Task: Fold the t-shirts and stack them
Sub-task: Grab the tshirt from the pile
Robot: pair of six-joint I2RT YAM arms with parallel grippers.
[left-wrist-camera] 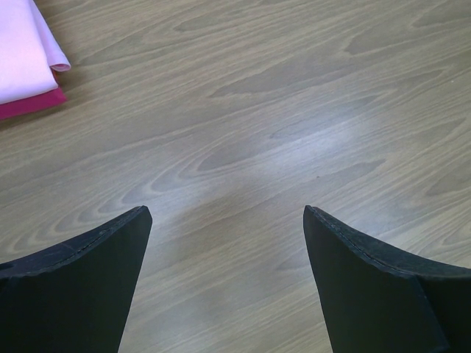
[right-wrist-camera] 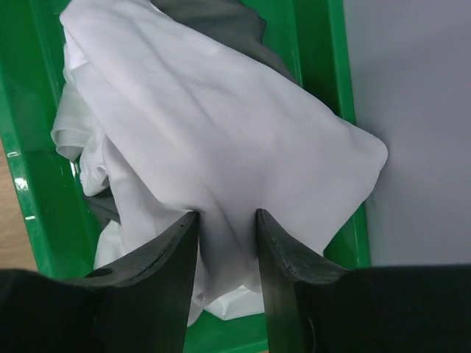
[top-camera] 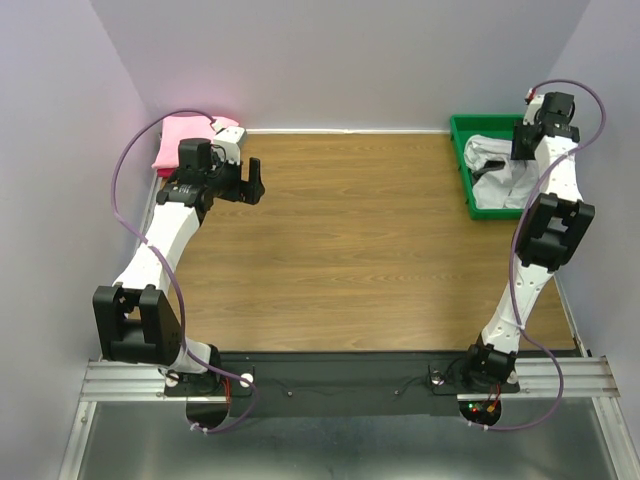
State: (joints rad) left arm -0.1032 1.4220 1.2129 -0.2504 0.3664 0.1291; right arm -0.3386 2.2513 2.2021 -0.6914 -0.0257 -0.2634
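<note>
The wooden table (top-camera: pixel 350 250) has two robot arms bolted at its near edge. The pink t-shirt (top-camera: pixel 180 140) lies folded flat in the far left corner of the table. From the left wrist view you can see a light pink layer on top and a darker pink edge sticking out under it. The left gripper (top-camera: pixel 250 180) hangs over the bare wood just beside the pink t-shirt, a little toward the middle of the table. Its two black fingers (left-wrist-camera: pixel 88 279) stand very far apart and there is nothing between them. The green tray (top-camera: pixel 462 165) sits in the far right corner of the table. Inside it the white t-shirt (right-wrist-camera: pixel 221 125) lies in a crumpled heap, and one bit of it flops over the tray's wall. The dark grey t-shirt (right-wrist-camera: pixel 213 15) peeks out from under the white one. The right gripper (right-wrist-camera: pixel 227 213) is down over the tray. Its jaws are close together, with a fold of the white t-shirt between them that touches both fingers. I cannot tell if they are squeezing it tight.
</note>
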